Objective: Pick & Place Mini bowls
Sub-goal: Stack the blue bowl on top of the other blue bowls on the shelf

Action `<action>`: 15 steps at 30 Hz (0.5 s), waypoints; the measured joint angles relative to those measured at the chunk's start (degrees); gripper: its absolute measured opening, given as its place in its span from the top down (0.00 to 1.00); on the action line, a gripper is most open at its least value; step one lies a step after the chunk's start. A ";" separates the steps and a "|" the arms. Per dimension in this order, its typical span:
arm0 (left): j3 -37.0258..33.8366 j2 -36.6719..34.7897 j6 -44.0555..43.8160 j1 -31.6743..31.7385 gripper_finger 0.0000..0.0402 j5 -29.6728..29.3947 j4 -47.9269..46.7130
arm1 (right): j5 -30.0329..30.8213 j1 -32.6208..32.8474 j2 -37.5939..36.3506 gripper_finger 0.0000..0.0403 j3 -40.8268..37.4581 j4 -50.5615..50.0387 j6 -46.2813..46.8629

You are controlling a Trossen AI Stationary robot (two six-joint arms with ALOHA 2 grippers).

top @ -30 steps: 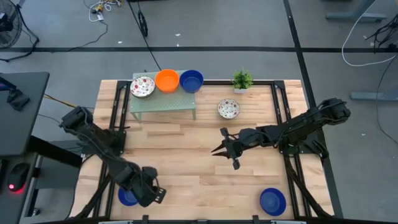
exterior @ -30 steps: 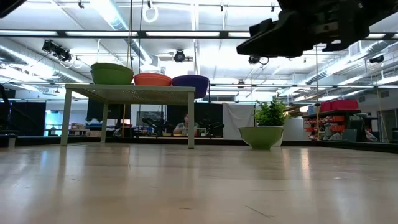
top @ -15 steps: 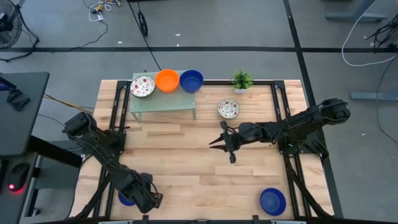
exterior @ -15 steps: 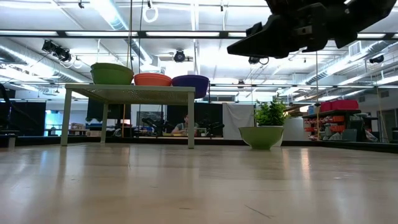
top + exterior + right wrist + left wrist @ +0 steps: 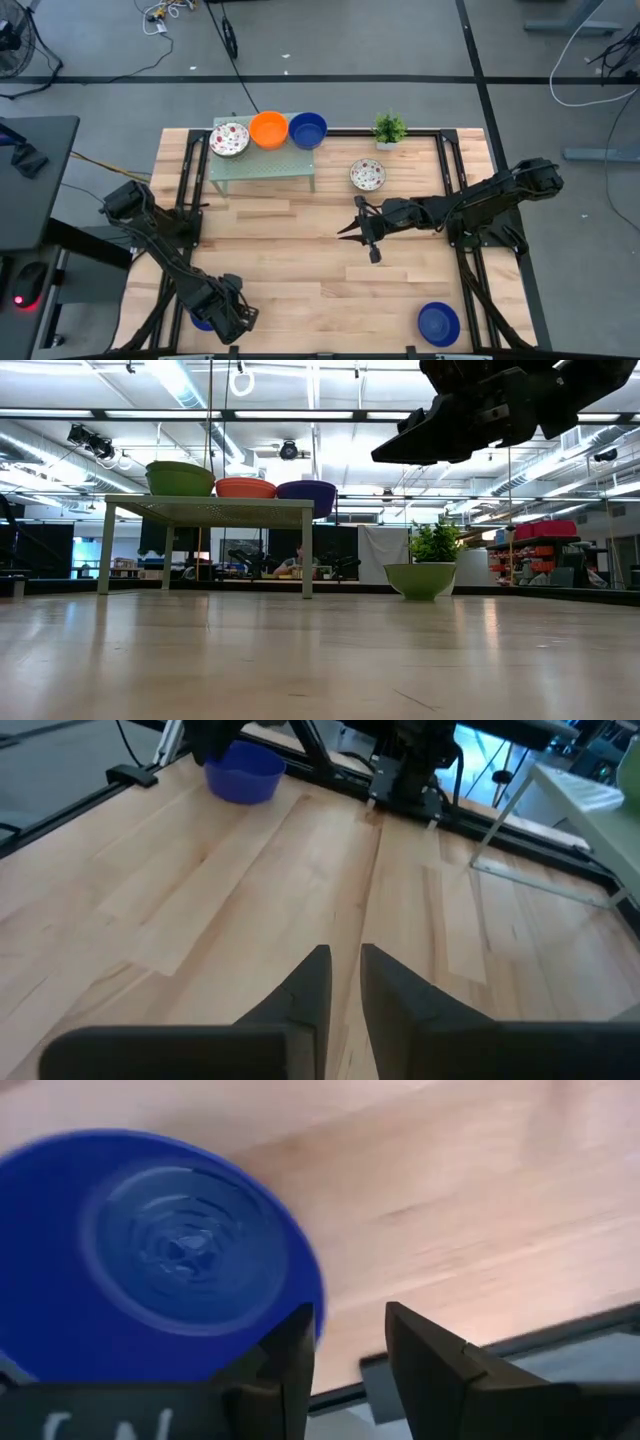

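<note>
My left gripper [image 5: 345, 1355] sits over the rim of the blue bowl [image 5: 150, 1255] at the table's near left corner, jaws half-narrowed and straddling its edge (not yet clamped, I judge). I should pinch squarely, then lift straight so it doesn't tip.

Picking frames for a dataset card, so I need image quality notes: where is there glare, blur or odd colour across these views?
Low view: bright ceiling lights behind, so the right gripper is a dark silhouette and the speckled bowl looks green. Left wrist view: the blue bowl is soft, too close for focus. High view: evenly lit, table sharp.
</note>
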 joint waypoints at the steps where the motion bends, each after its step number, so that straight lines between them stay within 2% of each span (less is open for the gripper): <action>1: 0.00 0.00 -0.12 0.01 0.68 0.06 -0.71 | 0.00 0.00 0.00 0.85 0.00 -0.06 0.48; 6: 0.00 0.02 -1.63 0.04 0.68 1.01 -4.19 | 0.00 0.00 0.00 0.85 0.00 -0.60 0.91; 15: 0.00 1.13 -4.07 0.09 0.68 -0.71 -3.14 | 0.00 0.00 0.00 0.85 0.00 -0.76 0.79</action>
